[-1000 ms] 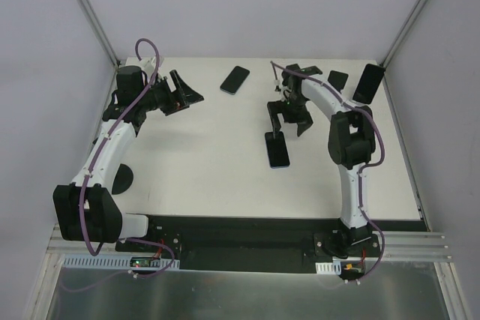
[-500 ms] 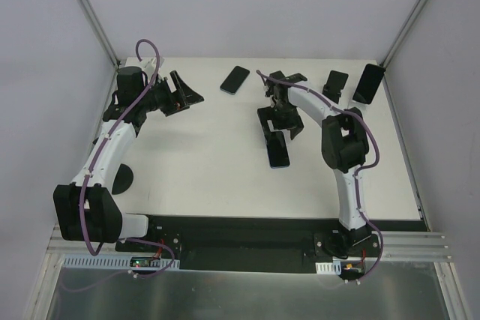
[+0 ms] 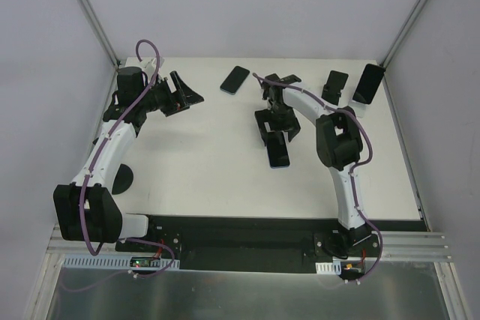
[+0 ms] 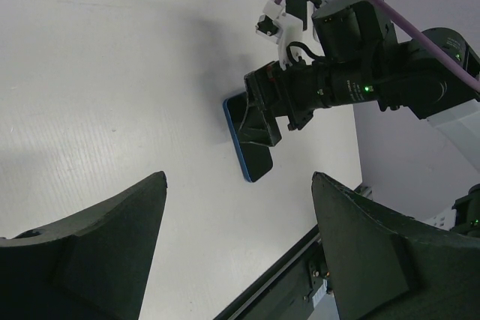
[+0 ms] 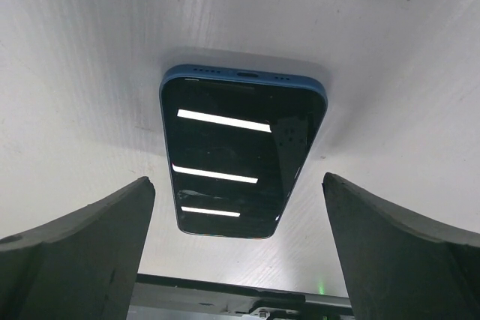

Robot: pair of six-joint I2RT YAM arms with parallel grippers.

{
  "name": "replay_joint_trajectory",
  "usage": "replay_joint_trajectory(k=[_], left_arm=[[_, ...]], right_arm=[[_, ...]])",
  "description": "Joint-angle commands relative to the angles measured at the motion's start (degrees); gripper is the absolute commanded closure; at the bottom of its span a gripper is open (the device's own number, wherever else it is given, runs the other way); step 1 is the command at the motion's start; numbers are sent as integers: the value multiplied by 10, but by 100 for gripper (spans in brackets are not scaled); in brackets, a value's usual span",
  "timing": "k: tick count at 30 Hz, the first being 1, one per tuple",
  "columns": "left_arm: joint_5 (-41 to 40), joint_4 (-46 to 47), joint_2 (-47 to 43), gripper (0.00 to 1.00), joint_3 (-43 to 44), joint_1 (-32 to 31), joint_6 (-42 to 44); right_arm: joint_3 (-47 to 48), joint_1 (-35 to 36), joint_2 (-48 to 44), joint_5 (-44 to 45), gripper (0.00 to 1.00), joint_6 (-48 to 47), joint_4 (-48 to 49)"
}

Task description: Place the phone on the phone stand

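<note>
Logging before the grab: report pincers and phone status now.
Right pincer open over blue phone, not gripping. Left pincer open, empty, far left. Blue phone flat on table, screen up. Nothing blocking it.

- You're looking down on a matte white rectangular table [image 3: 202,174]; in the wrist views its surface shows a fine ribbed grain.
- A plain pale grey back wall [image 3: 247,5] closes the far side, with a matching left wall [image 3: 37,88] and right wall [image 3: 454,125].
- Two slim aluminium corner posts [image 3: 88,11] slant up where those panels meet.
- Along the near edge you'll see a black base strip [image 3: 240,228], then a silver slotted rail [image 3: 412,245], then a brushed metal sheet [image 3: 247,294].
- The light is soft and even, and shadows on the table are faint and blurred.
</note>
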Motion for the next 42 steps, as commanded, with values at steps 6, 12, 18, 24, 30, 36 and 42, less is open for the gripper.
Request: replay_joint_trajectory(k=[6, 12, 18, 24, 30, 36, 42], left_arm=[[9, 22, -6, 23, 0, -3, 2], [12, 21, -4, 23, 1, -2, 1], [11, 22, -6, 23, 1, -3, 2], [11, 21, -5, 23, 1, -3, 1], [13, 22, -1, 23, 1, -3, 0], [12, 21, -4, 23, 1, -2, 0], [16, 21, -2, 23, 2, -2, -1]], right_arm=[[31, 9, 27, 14, 4, 22, -46], [44, 9, 41, 12, 7, 28, -62], [46, 12, 48, 16, 10, 28, -83], [46, 21, 55, -3, 10, 28, -92], [59, 24, 71, -5, 12, 28, -101], [80, 23, 87, 3, 14, 28, -101], [73, 11, 92, -7, 32, 28, -80]])
